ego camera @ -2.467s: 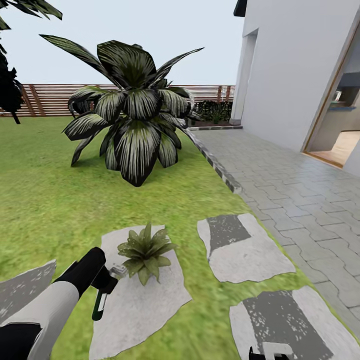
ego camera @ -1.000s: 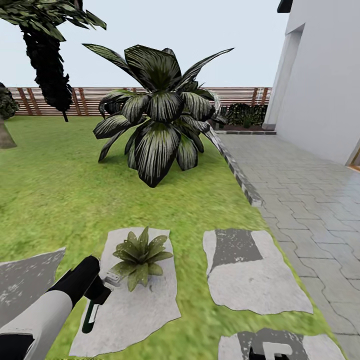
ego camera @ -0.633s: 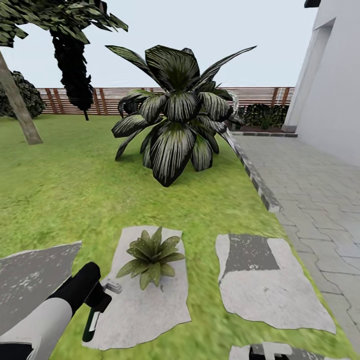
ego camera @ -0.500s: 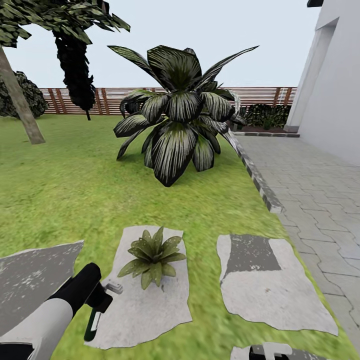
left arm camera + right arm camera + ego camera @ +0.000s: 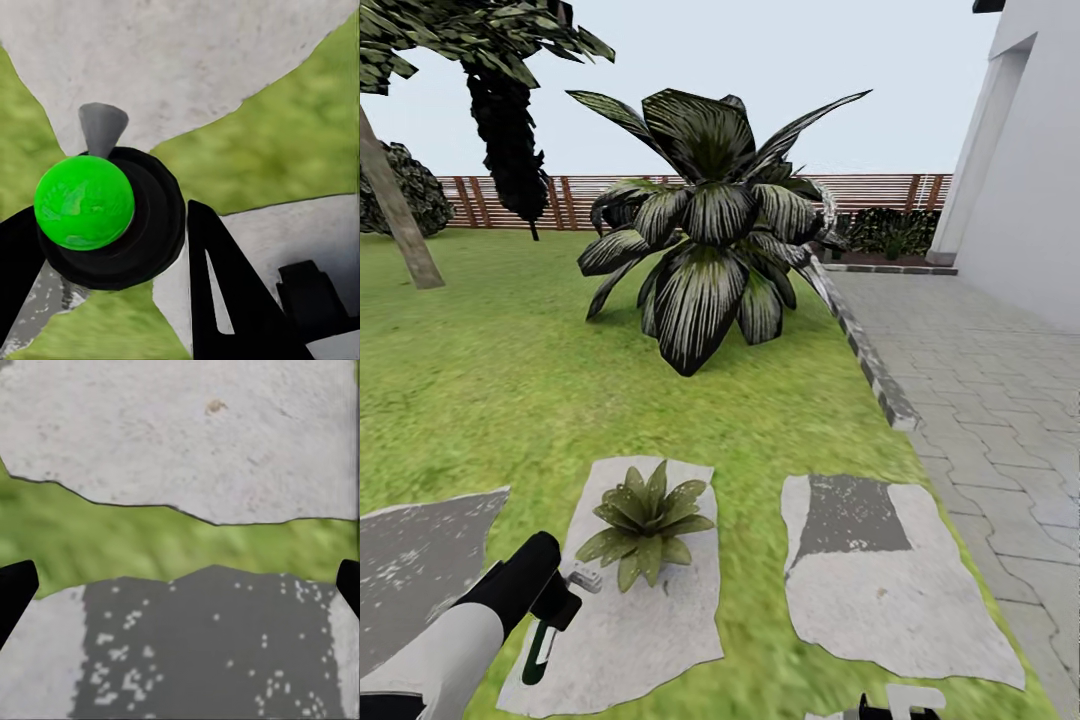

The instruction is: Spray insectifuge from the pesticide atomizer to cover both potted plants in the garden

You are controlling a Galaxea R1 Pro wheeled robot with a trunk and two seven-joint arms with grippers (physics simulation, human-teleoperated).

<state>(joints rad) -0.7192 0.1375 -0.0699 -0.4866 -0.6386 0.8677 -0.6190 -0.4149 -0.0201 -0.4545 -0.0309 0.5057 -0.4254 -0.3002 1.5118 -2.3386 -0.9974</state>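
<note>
While nozzle sits beside potted plant [image 5: 645, 510], lower left | left tool [image 5: 556, 610] clenched on atomizer [image 5: 543, 645] | right tool [image 5: 180, 585] released | advised: sweep across whole rosette.

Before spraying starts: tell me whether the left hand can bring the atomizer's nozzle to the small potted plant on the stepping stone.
Probably yes. The left hand holds the atomizer just beside the potted plant on the same stepping stone, with nothing between them; its nozzle already points toward the leaves.

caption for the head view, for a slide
Left gripper holds the atomizer beside a potted plant on a stepping stone.
</note>
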